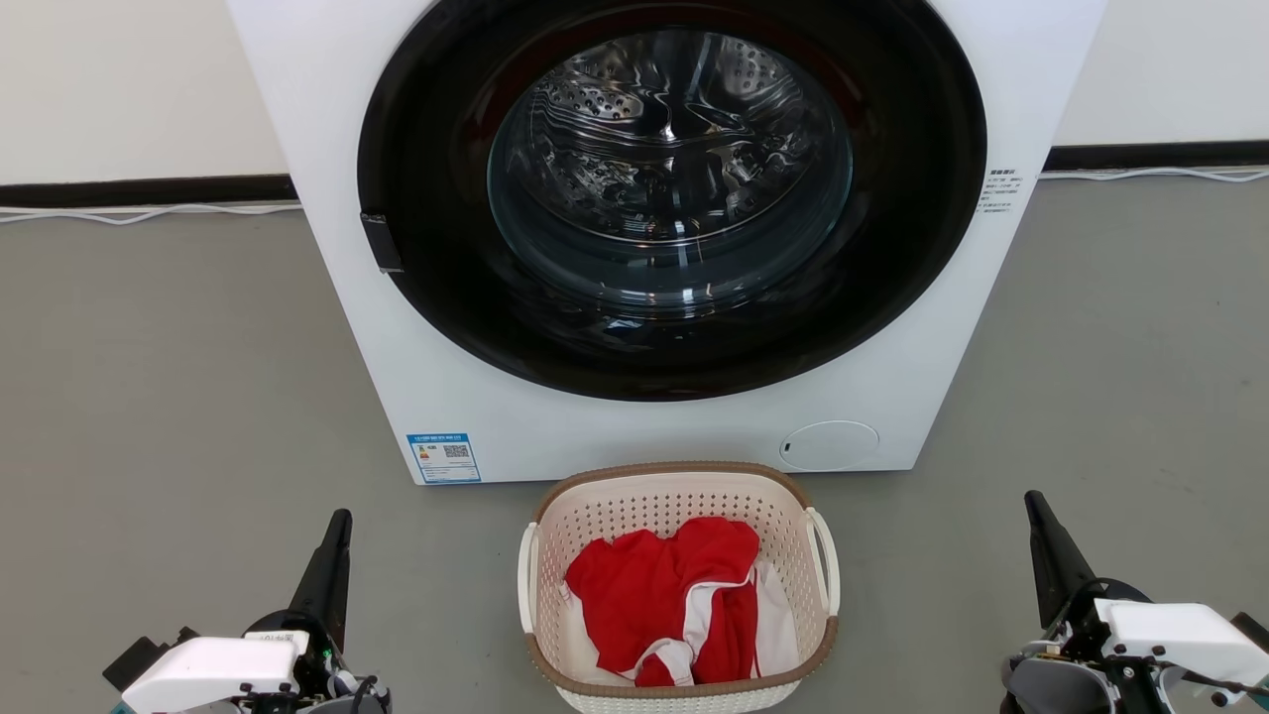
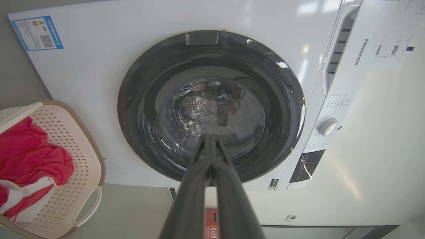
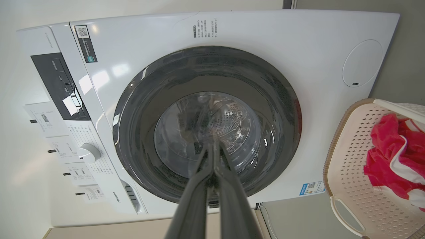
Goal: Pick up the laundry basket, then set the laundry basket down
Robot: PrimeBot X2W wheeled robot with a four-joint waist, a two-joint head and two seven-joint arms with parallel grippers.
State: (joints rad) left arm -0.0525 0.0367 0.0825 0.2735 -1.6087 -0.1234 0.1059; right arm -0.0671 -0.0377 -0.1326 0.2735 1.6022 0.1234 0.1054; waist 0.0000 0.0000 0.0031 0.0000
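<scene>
Closed: left gripper (image 1: 340, 524), fingers pressed flat together to the tips, nothing between them. It sits low in front of the washer (image 1: 595, 441), out past its left corner, tips aimed toward it and in contact with nothing.

Closed: right gripper (image 1: 1036, 508), same condition, fingers shut on each other and empty. It sits in front of the washer, out past its right corner, tips aimed toward it.

In both wrist views the shut finger pair lines up with the washer's round door (image 1: 674, 327). The door is closed, and the steel drum (image 1: 664, 129) is visible through the glass.

Task item: basket (image 1: 634, 516), upright on the floor (image 1: 149, 377) just in front of the washer, below the door's centre. It is between the two grippers and well apart from each. Its loop handles (image 1: 825, 560) are ungripped. A red and white cloth (image 1: 654, 585) lies bunched inside.
</scene>
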